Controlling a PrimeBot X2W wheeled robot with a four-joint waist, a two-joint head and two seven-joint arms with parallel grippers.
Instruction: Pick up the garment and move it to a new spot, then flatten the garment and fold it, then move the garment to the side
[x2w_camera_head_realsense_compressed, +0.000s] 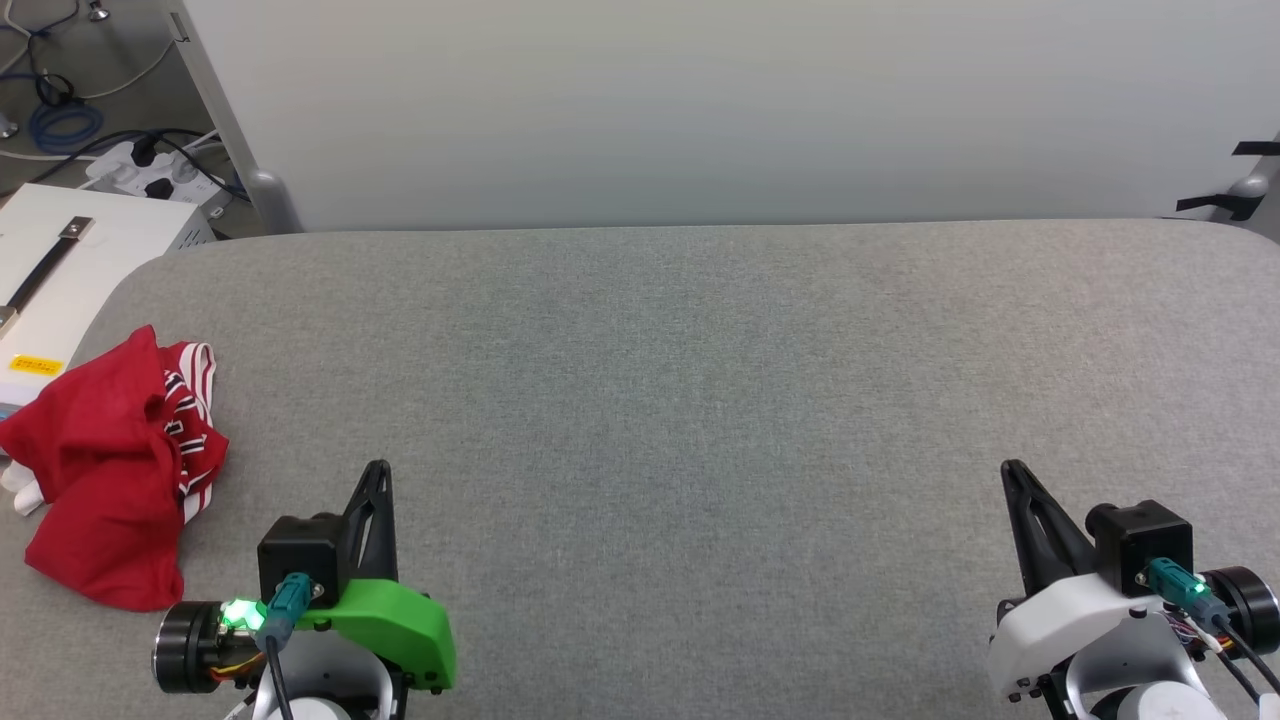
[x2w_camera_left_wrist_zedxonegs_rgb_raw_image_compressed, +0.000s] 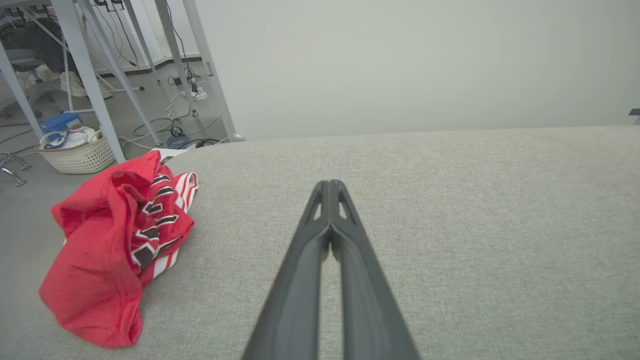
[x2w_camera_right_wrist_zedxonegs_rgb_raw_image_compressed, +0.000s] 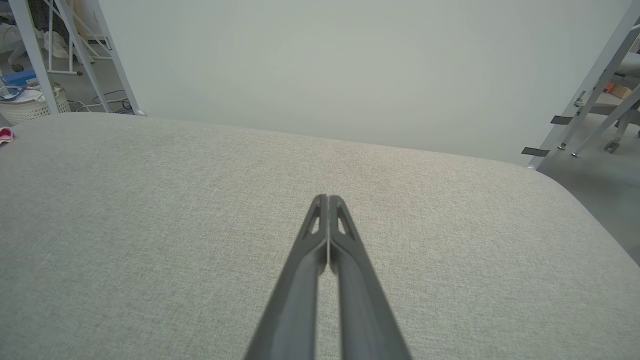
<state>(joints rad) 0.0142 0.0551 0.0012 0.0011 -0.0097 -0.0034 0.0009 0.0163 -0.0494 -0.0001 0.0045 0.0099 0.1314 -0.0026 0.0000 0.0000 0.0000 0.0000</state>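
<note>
Garment (x2w_camera_head_realsense_compressed: 105, 470) lies crumpled at the desk's (x2w_camera_head_realsense_compressed: 700, 380) left edge. My left pincer (x2w_camera_head_realsense_compressed: 377, 468) sits just right of it, tips together, empty. Right pincer (x2w_camera_head_realsense_compressed: 1008, 468) likewise, well apart. Left looks best placed to reach.

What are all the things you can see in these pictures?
jersey T-shirt: one, red with white and striped trim, crumpled at the table's left edge
table: one, grey fabric top, across the middle
panel: one, pale, standing behind the table
box: one, white with a black strap, past the table's left corner
power strip: one, white, on the floor at far left
cable coil: one, blue, on the floor near the power strip
basket: one, whitish, on the floor by metal legs
left gripper: one, dark fingers shut, green housing, lower left
right gripper: one, dark fingers shut, white housing, lower right
</note>
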